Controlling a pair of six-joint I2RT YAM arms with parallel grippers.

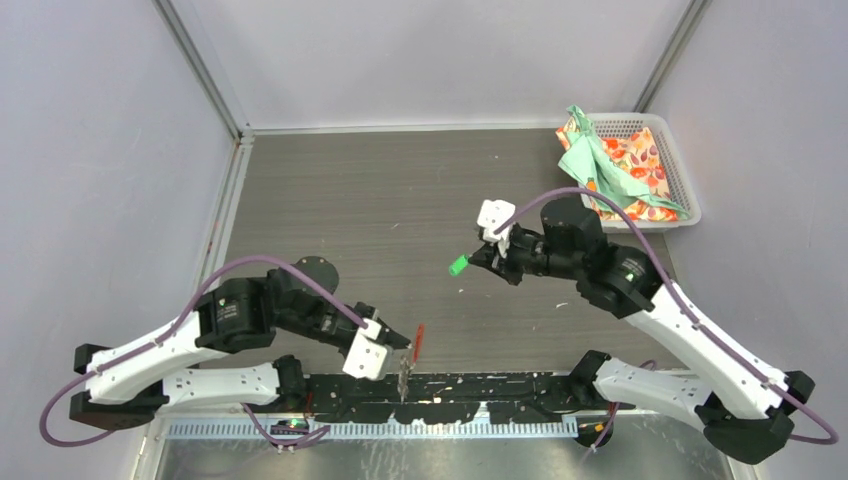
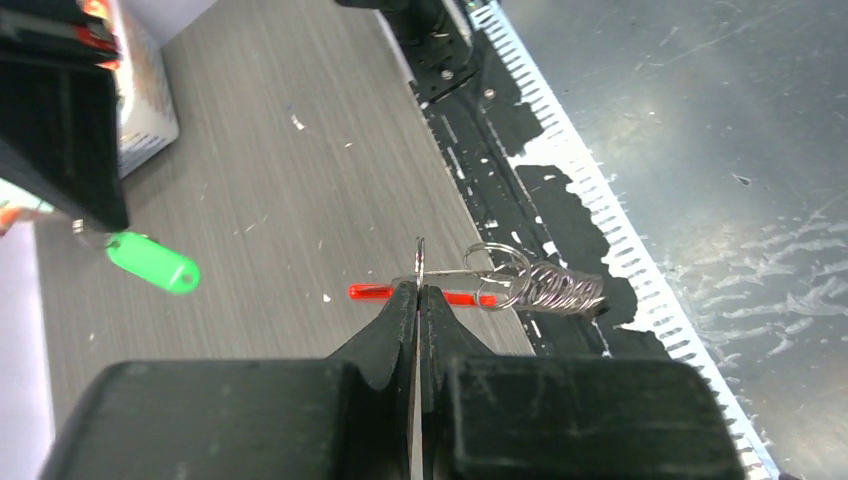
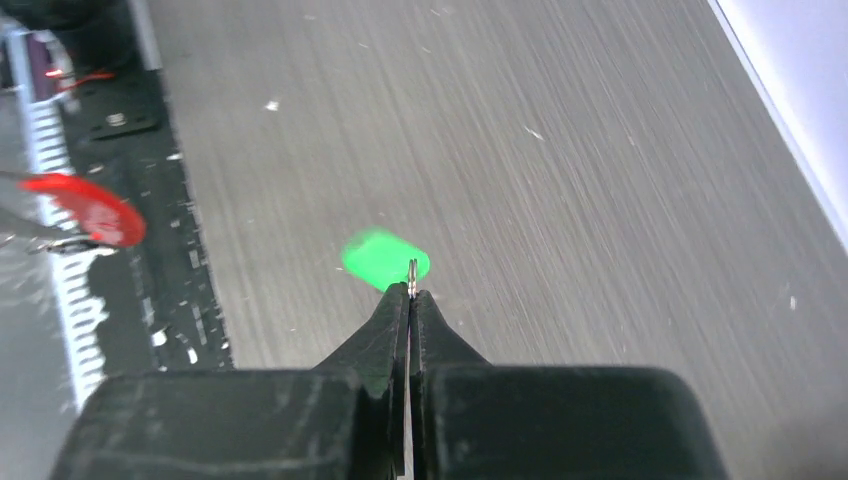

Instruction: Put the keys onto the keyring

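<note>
Left: my left tool [image 2: 415,290] is pinched on the keyring [image 2: 540,288]'s thin wire loop, with its coiled grey chain and slim red tab [image 2: 370,292] just past the tips. Right: my right tool [image 3: 410,285] clamps the green-tagged key [image 3: 385,258], its glossy rounded tag just ahead of the tips.

No legible text, label or number anywhere.

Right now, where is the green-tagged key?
In the top view the green-tagged key is near the table's centre, pinched by the right gripper; the left gripper holds the keyring near the front edge.
</note>
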